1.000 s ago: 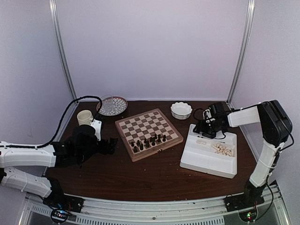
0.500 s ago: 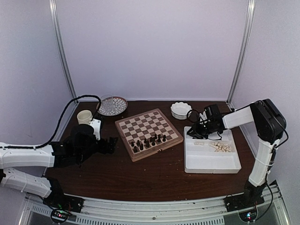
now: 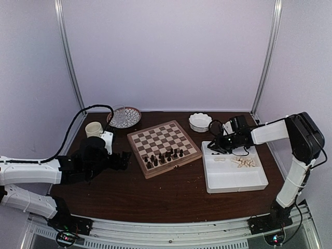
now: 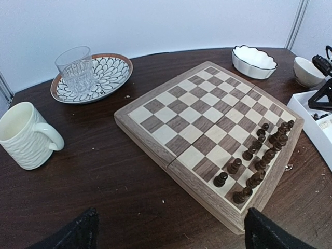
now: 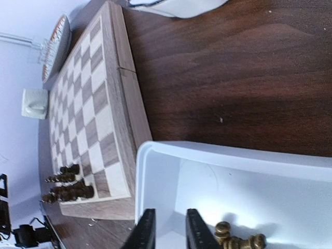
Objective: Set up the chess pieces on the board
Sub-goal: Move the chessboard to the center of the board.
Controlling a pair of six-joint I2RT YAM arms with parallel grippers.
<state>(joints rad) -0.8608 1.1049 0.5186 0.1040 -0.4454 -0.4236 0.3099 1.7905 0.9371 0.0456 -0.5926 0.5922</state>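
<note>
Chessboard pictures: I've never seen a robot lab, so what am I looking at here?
Two white robot arms are bolted at the near edge of a table. The wide picture looks down from above; the other two come from cameras on the wrists. On the table: a chessboard with dark pieces along one edge, a white tray of pale pieces, a mug, a patterned plate with a glass, a white bowl. The left arm sits beside the board, jaws wide open and empty. The right arm reaches into the tray, jaws nearly closed; whether they grip a piece isn't visible.
</note>
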